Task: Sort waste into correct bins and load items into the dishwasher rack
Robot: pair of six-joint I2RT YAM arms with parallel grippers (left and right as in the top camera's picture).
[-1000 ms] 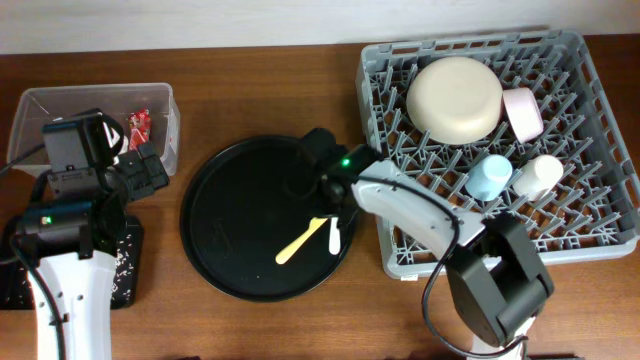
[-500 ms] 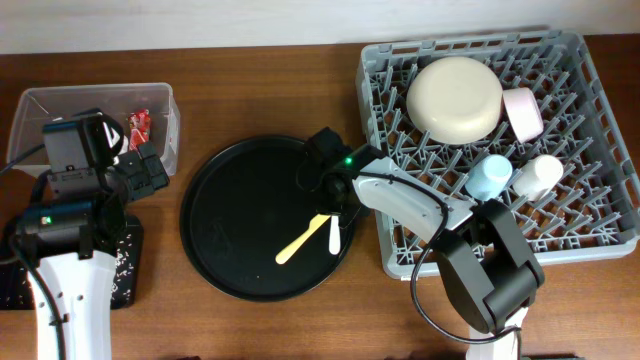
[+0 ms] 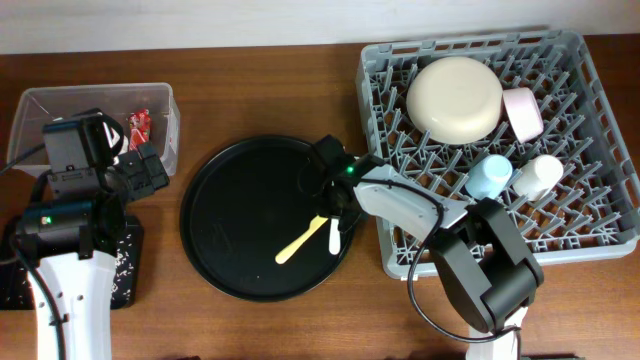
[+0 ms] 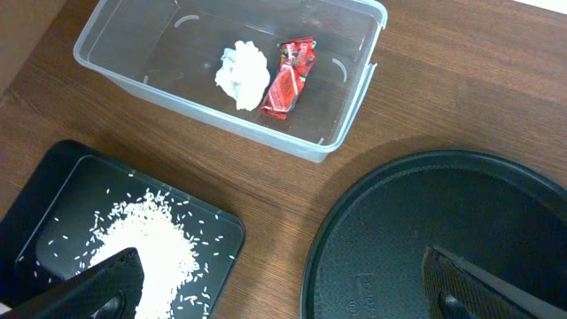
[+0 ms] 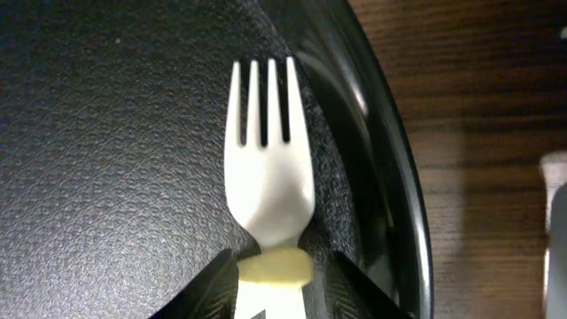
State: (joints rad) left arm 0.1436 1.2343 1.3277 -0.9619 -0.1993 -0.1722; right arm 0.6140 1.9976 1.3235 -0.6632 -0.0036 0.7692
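Now that our right gripper has come down to the white fork, it stands spread on each side of the fork's neck, where a pale yellow piece crosses it, so we think grabbing comes next.

In the right wrist view the white fork runs off the bottom edge, so we don't see its whole handle there. The yellow utensil crossing it shows only a sliver, and we cannot tell its kind. The right hand appears as two dark, blurred fingertips. From overhead, the left arm covers much of the small black tray and part of the clear box.
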